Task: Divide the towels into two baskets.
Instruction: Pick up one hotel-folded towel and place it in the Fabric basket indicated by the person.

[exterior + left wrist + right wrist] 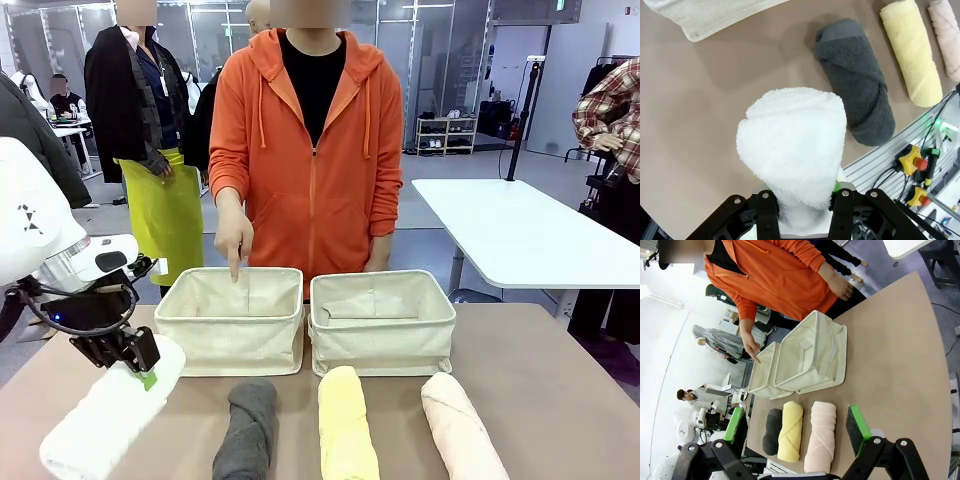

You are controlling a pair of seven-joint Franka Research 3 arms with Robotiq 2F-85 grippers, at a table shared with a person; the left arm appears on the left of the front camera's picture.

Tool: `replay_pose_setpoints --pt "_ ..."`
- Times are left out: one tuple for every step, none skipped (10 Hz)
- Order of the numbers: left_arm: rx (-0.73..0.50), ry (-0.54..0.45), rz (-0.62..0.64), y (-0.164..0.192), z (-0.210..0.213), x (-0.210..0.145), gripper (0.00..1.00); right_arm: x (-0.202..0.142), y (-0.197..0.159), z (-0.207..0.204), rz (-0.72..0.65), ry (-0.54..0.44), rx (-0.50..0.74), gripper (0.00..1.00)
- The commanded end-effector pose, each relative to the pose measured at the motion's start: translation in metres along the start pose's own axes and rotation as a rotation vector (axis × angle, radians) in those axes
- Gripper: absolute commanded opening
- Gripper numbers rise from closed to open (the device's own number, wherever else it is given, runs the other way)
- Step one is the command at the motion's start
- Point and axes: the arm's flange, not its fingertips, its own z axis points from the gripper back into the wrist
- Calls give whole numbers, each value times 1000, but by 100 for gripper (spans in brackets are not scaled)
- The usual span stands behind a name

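**A:** What lies nearest to us?

**B:** Four rolled towels in a row along the near edge of the brown surface (540, 370). At the far left, the robot's left hand (145, 372) is clamped tight across the white towel (100, 420), close to the roll's far end. That roll slants, with its far end higher. I cannot tell whether its near end rests on the surface.

**A:** And the other three?

**B:** They lie flat, side by side with gaps between them, each pointing away from us. The dark grey towel (248, 428) is left of the middle, the pale yellow towel (345, 425) is in the middle and the pale pink towel (462, 425) is to the right.

**A:** What about the robot's other arm?

**B:** Its right hand (796, 426) hangs above the surface, green pads spread wide, gripping nothing.

**A:** Where are the baskets?

**B:** Just behind the towels. Two cream fabric bins stand upright side by side, almost touching. The left basket (230, 340) sits behind the grey roll. The right basket (385, 345) sits behind the yellow roll, whose far end comes close up to it.

**A:** Is anyone beyond them?

**B:** A person (310, 150) in an orange hooded jacket stands at the far side, behind the baskets. One finger (237, 265) points straight down into the left basket.
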Motion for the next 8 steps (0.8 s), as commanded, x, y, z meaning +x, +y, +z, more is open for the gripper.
replay_pose_setpoints --pt "89 -68 -174 -15 32 1 37 0 2 2 14 -11 18 100" --pt "100 -80 -315 -24 53 8 37 0 2 2 14 -11 18 100" --pt "155 -46 -420 -31 70 21 37 0 2 2 14 -11 18 100" --pt "167 -31 -551 -36 78 38 37 0 2 2 14 -11 18 100" --pt "177 -44 -696 -47 83 64 37 0 2 2 14 -11 18 100" --pt "217 -42 -858 -58 80 79 37 0 2 2 14 -11 18 100" --pt "297 -24 -990 -71 75 99 37 0 2 2 14 -11 18 100" --pt "306 -36 -1110 -80 72 121 37 0 2 2 14 -11 18 100"
